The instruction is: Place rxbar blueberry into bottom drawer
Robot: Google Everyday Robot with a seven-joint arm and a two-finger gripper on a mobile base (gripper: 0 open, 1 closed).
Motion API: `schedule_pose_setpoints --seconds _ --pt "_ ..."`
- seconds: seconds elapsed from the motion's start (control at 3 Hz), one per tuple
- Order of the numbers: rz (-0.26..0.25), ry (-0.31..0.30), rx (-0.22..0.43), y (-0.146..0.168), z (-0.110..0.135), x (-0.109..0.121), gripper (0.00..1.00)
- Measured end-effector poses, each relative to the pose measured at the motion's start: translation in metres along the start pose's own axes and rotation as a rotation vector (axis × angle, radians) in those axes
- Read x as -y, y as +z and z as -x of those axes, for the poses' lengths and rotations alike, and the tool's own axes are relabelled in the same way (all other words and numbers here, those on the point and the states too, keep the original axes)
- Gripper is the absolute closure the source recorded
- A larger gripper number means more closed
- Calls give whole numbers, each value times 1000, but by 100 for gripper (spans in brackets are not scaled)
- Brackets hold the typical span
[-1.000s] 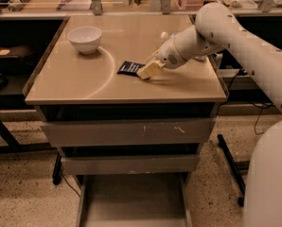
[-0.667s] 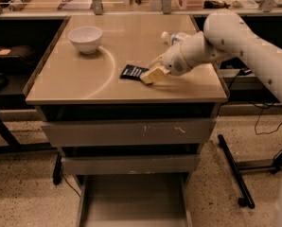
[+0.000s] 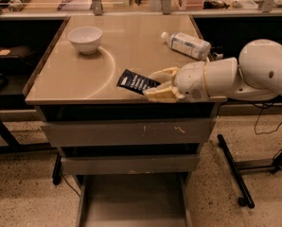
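Right, so the gripper (image 3: 151,84) is at the near right part of the bench (image 3: 131,46), w/ its two cream fingers (image 3: 161,94) closed on the right end of the rxbar blueberry (image 3: 134,82). The bar sticks out to the left from them, dark wrapper w/ pale lettering facing up. Can't tell if it's clear of the bench top or just resting on it.

Step in hand, I'd say: bar grasped, carry to the drawer not yet done. The bottom drawer (image 3: 131,197) stands pulled out near the floor, directly below and nearer, nothing visible on its grey floor. The two drawers above it are shut.

Next move, as I judge it: bring the bar out past the near bench edge, then down in front of the upper drawer fronts w/o clipping them, and let go low over the drawer floor.

Bowl (image 3: 85,38) far left and bottle (image 3: 186,44) far right are well apart from that path.
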State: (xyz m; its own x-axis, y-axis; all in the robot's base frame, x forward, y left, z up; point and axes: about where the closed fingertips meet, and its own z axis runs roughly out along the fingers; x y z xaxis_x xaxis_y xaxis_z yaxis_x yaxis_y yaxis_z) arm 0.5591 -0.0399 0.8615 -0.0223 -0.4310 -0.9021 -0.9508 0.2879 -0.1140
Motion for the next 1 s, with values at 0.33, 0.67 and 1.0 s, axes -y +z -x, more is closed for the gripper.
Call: schedule_pose_setpoints --seconds 0.33,0.67,1.0 --pt "-90 23 -17 -57 -37 -27 100" --pt "-210 91 -140 -108 -106 -38 100" --pt "-271 147 -263 -122 -170 -44 100"
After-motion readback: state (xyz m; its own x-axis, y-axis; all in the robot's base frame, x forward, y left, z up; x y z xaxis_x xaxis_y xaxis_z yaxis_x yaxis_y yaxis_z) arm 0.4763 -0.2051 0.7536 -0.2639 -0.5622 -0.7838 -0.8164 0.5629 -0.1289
